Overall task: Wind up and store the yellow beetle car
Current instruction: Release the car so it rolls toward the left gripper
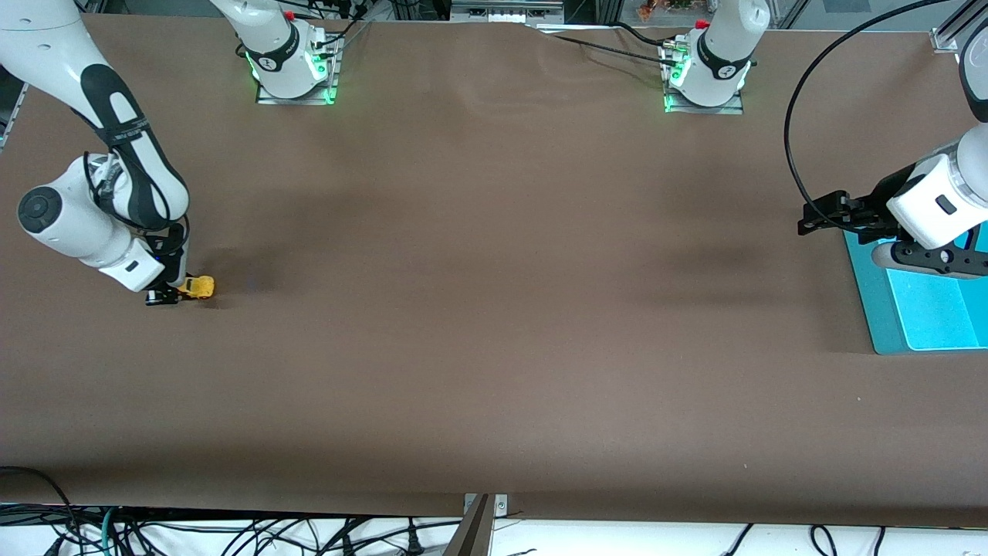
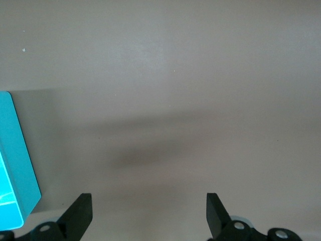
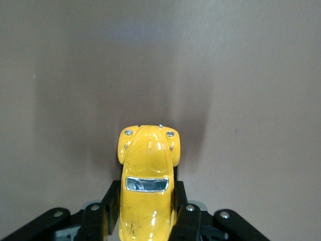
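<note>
The yellow beetle car [image 1: 198, 287] sits low at the table surface near the right arm's end, its rounded body and grey window plain in the right wrist view [image 3: 148, 175]. My right gripper [image 1: 174, 292] is shut on the car, one black finger pressed on each flank [image 3: 145, 211]. My left gripper [image 1: 820, 214] hangs open over the table beside the teal bin, with nothing between its fingers [image 2: 149, 216].
A teal bin [image 1: 911, 309] stands at the left arm's end of the table; its corner shows in the left wrist view [image 2: 17, 165]. Brown table cloth [image 1: 494, 309] stretches between the two arms. Cables hang below the table's near edge.
</note>
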You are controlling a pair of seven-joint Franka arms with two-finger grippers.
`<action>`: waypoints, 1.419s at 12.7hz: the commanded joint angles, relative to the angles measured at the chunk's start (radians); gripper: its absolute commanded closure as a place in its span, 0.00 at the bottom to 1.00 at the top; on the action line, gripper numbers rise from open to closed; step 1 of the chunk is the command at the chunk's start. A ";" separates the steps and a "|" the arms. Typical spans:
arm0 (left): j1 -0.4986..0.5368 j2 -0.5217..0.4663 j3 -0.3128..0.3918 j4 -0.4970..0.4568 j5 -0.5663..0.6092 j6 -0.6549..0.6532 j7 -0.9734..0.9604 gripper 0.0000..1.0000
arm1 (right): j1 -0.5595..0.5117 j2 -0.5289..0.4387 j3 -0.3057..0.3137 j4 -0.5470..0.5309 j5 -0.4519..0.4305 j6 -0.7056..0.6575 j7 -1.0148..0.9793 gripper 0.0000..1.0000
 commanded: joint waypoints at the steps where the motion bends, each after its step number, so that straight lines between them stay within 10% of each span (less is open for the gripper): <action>1: -0.003 0.009 0.002 0.019 -0.015 0.002 -0.008 0.00 | -0.061 0.091 -0.002 -0.032 -0.001 -0.011 -0.045 0.92; 10: -0.003 0.009 0.002 0.019 -0.015 0.002 -0.008 0.00 | -0.118 0.088 -0.007 -0.024 -0.003 -0.013 -0.100 0.88; 12: -0.003 0.009 0.002 0.019 -0.015 0.004 -0.008 0.00 | -0.118 0.076 -0.002 -0.024 0.005 -0.014 -0.093 0.58; 13: -0.003 0.010 0.001 0.019 -0.015 0.004 -0.008 0.00 | -0.119 0.061 0.002 -0.017 0.011 -0.041 -0.089 0.01; 18: -0.003 0.010 0.002 0.019 -0.015 0.004 -0.008 0.00 | -0.113 -0.041 0.077 0.097 0.012 -0.317 -0.074 0.00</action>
